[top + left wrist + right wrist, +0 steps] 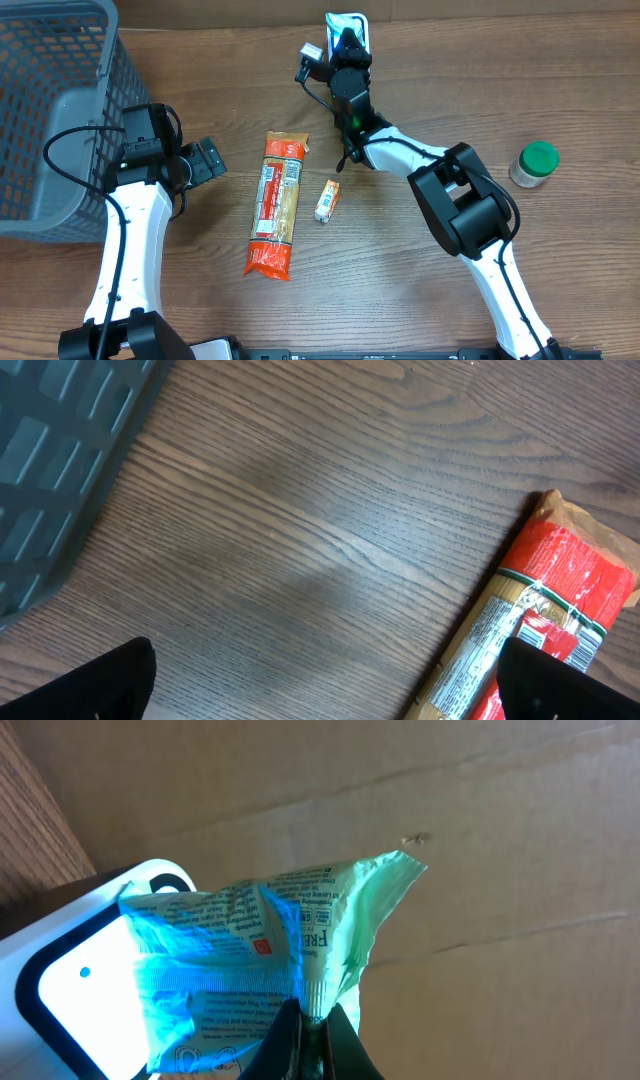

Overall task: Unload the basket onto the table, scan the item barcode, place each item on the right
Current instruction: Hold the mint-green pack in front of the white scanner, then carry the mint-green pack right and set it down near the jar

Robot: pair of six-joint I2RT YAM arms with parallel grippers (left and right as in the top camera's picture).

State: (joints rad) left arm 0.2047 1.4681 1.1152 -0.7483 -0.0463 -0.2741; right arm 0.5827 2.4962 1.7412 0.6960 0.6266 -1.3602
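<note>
The right gripper is clenched on the seam of a green packet, held just ahead of it over the lit scanner, with cardboard close beyond. The left gripper is released above open surface. A basket edge lies to its left and a pasta pack lies near, to its right.

- A mock shop checkout, laid out on a robot test bench.
- A grey plastic shopping basket stands at the far left of the wood-grain table.
- Packaged groceries: a spaghetti packet and a small packet in the middle, a green-lidded jar at the right.
- A white scanner at the far middle throws blue light on a green packet.
- Plain cardboard backs it.
- The left arm and right arm reach in from the near edge.
</note>
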